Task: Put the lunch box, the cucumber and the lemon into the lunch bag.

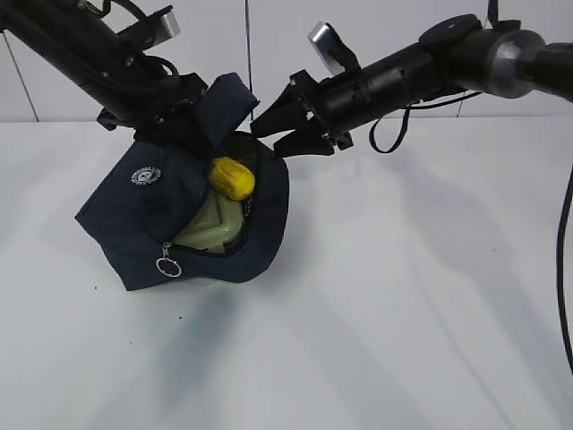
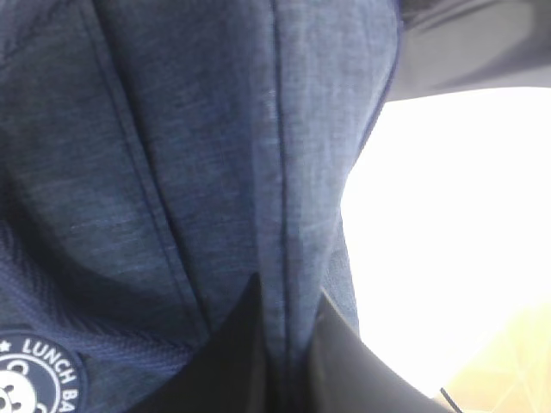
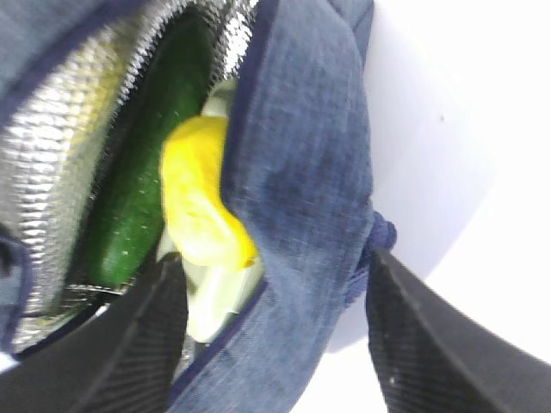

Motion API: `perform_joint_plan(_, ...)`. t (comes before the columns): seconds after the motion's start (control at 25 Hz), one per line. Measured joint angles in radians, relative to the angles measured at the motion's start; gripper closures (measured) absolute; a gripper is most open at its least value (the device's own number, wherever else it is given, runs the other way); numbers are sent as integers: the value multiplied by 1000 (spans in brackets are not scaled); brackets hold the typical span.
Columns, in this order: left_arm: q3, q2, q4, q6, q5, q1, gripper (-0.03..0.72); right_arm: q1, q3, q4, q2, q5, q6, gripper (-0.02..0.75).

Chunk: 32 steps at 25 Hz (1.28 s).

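The navy lunch bag [image 1: 148, 215] hangs tilted over the table, its mouth facing right. My left gripper [image 1: 166, 112] is shut on a fold of the bag's fabric [image 2: 284, 258] at its top. Inside the mouth I see the yellow lemon [image 1: 232, 177] on the sage-green lid of the lunch box [image 1: 210, 228]. The right wrist view shows the lemon [image 3: 200, 202], the dark green cucumber [image 3: 146, 163] behind it and the lunch box [image 3: 215, 297] below. My right gripper [image 1: 273, 134] is open just outside the mouth; its fingers [image 3: 138, 344] stand apart on either side of the bag's navy edge [image 3: 301, 189].
The bag's silver ring zipper pull [image 1: 168, 266] hangs at its lower front, and the round white logo [image 1: 146, 175] faces the camera. The white table [image 1: 403, 296] spreads to the right and front. A black cable [image 1: 566, 269] hangs at the right edge.
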<state>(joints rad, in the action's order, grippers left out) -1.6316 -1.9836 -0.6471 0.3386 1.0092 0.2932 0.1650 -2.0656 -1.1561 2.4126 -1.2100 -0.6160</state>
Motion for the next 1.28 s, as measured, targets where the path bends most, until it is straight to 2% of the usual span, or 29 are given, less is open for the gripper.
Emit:
perform_joint_plan(0.24, 0, 0, 0, 0, 2, 0, 680, -19, 0, 126, 3, 2, 20, 250)
perform_joint_plan(0.56, 0, 0, 0, 0, 6, 0, 680, -8, -2, 128, 75, 2, 34, 265)
perform_joint_plan(0.68, 0, 0, 0, 0, 6, 0, 680, -4, -2, 119, 80, 2, 34, 404)
perform_joint_plan(0.8, 0, 0, -2, 0, 8, 0, 680, 3, -2, 106, 80, 2, 22, 652)
perform_joint_plan(0.84, 0, 0, -2, 0, 10, 0, 680, 5, -2, 103, 80, 2, 18, 687)
perform_joint_plan(0.92, 0, 0, -2, 0, 19, 0, 680, 10, -2, 91, 80, 4, 11, 715)
perform_joint_plan(1.08, 0, 0, -23, 3, 32, -2, 680, 12, -38, 78, 83, 4, 14, 720)
perform_joint_plan(1.28, 0, 0, -96, 24, 36, 6, 680, 4, -147, 129, 81, -10, 82, 721)
